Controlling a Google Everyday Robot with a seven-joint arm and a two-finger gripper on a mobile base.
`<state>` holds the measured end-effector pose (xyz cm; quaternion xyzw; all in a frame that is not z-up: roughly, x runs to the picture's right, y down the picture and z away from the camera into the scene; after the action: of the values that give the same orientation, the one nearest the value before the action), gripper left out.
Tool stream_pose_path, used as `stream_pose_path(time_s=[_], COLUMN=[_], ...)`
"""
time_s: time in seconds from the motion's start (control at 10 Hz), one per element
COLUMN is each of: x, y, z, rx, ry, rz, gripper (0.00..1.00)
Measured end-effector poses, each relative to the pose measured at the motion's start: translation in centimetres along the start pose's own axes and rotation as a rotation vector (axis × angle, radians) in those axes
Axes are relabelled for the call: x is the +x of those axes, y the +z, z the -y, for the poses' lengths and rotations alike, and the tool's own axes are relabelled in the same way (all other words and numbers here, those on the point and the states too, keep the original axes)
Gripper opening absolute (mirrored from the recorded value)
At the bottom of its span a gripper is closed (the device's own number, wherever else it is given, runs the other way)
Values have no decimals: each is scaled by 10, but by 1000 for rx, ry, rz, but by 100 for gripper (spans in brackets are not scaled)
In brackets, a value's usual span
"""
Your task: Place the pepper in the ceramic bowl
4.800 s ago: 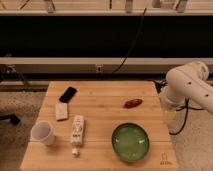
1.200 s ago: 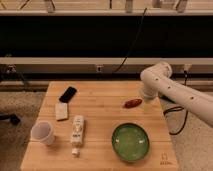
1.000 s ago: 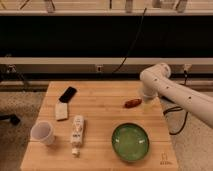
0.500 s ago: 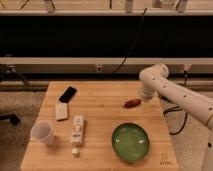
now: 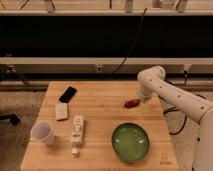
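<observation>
Gripper low over the pepper on the wooden bench

The gripper [image 5: 140, 98] sits at the end of the white arm [image 5: 172, 95], just beside the right end of the pepper [image 5: 131, 103]; whether it is apart or closed cannot be told. The small dark-red pepper lies on the bench [image 5: 100, 107] toward its right side, apart from the green bowl [image 5: 130, 142], which stands nearer the front edge. On the left half are a black phone [image 5: 67, 94], a pale flat block [image 5: 61, 111], a tube lying on its side [image 5: 77, 132] and a white cup [image 5: 42, 133].
</observation>
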<state>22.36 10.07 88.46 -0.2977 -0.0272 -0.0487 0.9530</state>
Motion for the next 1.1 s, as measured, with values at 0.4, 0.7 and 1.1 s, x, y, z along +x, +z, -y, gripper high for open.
stream_pose_path(time_s=[0.4, 0.7, 1.1], x=[-8, -11, -16], y=[17, 24, 31], z=[1, 0, 1], rx=[-19, -38, -50], ry=[-38, -67, -89], rz=[16, 19, 23], gripper=[80, 80, 80])
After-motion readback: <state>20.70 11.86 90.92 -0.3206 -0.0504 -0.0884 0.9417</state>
